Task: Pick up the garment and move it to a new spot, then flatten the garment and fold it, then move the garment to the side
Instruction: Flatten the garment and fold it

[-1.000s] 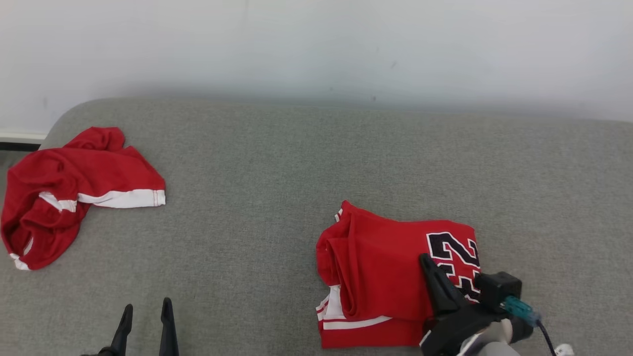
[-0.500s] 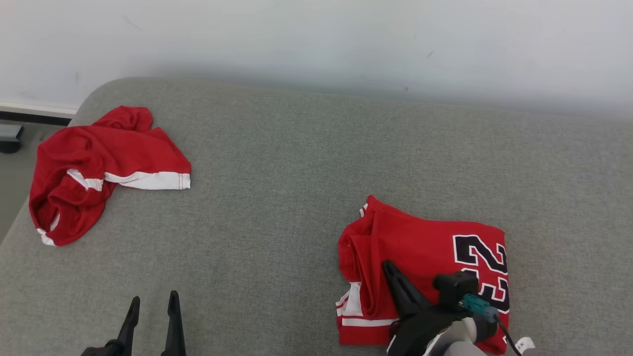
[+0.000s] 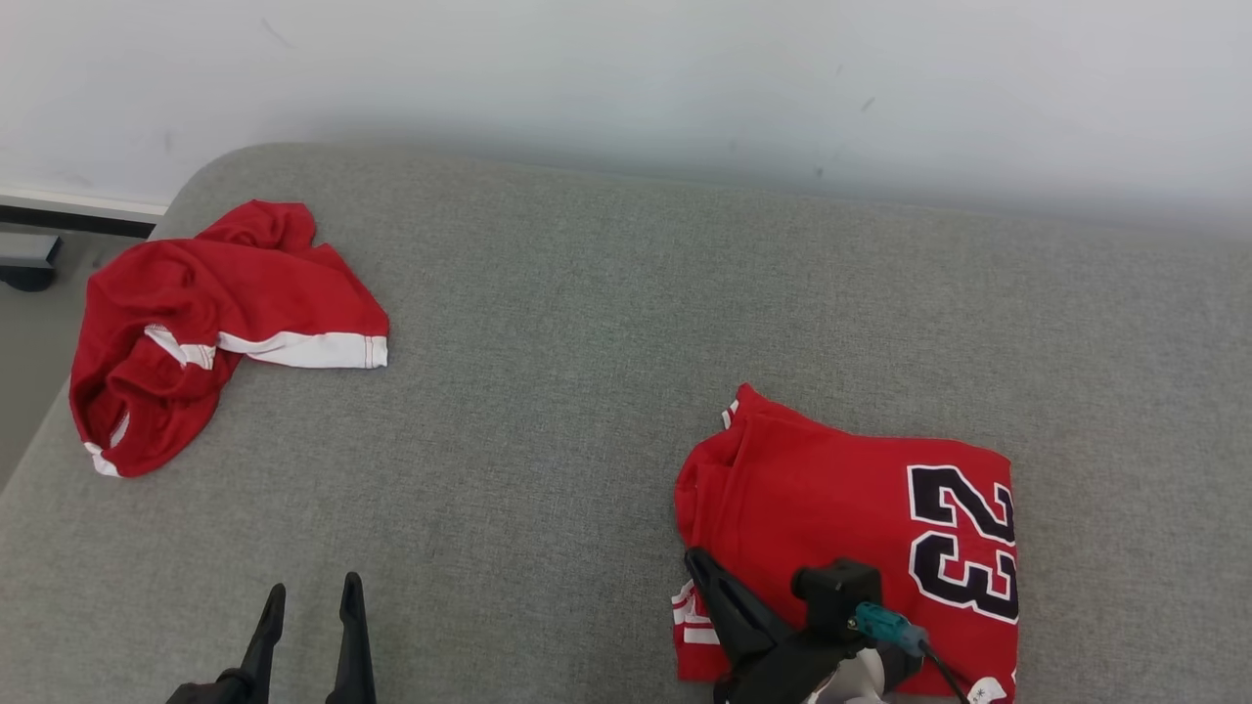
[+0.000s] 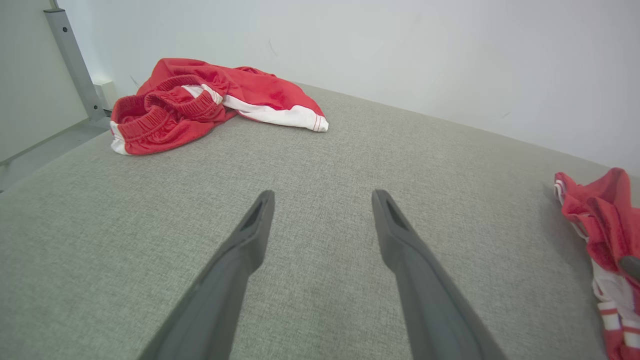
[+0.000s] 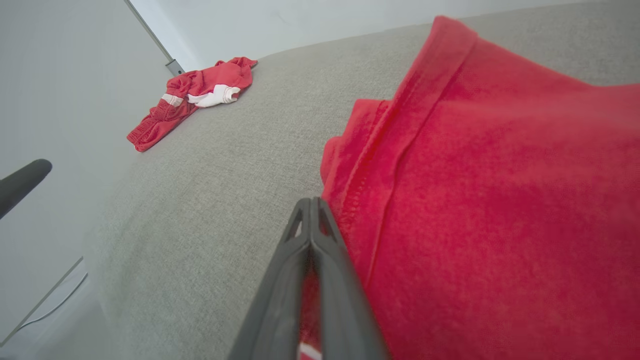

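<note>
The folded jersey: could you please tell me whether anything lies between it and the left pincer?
Nothing visible does: bare grey cushion separates the jersey from the open left pincer. The crumpled red shorts lie farther back, at the cushion's left end, off that line.

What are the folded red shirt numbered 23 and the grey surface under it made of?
Folded red shirt: soft matte knit, probably cotton or polyester; stitched hem shows. Grey surface: woven upholstery cloth, judging by its fine flecked weave; corners rounded.
</note>
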You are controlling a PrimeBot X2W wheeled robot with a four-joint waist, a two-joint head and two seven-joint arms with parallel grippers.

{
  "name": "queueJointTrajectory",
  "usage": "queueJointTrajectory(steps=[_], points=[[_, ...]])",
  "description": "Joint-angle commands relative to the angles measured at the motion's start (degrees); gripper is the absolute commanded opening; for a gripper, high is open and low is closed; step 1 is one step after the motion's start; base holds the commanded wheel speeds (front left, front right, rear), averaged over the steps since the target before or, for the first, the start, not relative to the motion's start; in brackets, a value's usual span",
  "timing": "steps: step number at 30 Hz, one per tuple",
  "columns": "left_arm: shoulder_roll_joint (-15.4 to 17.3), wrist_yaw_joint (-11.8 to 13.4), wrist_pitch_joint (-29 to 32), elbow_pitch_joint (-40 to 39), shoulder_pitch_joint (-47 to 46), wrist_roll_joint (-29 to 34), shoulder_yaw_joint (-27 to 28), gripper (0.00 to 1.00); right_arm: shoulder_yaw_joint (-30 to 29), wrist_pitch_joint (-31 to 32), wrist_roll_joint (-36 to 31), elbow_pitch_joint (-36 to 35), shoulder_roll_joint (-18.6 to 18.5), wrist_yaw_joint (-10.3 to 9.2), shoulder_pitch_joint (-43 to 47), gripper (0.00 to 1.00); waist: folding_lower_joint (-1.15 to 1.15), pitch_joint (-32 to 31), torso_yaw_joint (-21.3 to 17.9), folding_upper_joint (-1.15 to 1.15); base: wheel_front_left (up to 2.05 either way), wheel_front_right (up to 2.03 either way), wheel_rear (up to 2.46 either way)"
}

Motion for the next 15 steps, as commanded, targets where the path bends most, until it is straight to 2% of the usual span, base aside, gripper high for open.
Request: queueJointTrajectory(steps=[1, 7, 15], points=[[-0.07, 0.13, -0.14, 0.00, -0.52, -0.67, -0.06, 1.00, -0.02, -0.05, 0.41, -0.45, 0.14, -0.12, -0.22, 0.00, 0.00, -0.07, -0.21, 0.00, 0.00, 0.00, 0.00], [-0.08, 0.58, -0.14, -0.61, 0.32, -0.37, 0.65, 1.00, -2.69, -0.05, -1.40, -5.38, 0.10, -0.12, -0.11, 0.00, 0.00, -0.48, -1.61, 0.00, 0.00, 0.00, 0.00], [-0.07, 0.56, -0.14, -2.36, 1.32, 0.51, 1.75, 1.00, -14.15, -0.04, -6.84, -16.70, -2.77, -0.12, 3.95, 0.00, 0.00, -1.53, -4.20, 0.00, 0.00, 0.00, 0.00]])
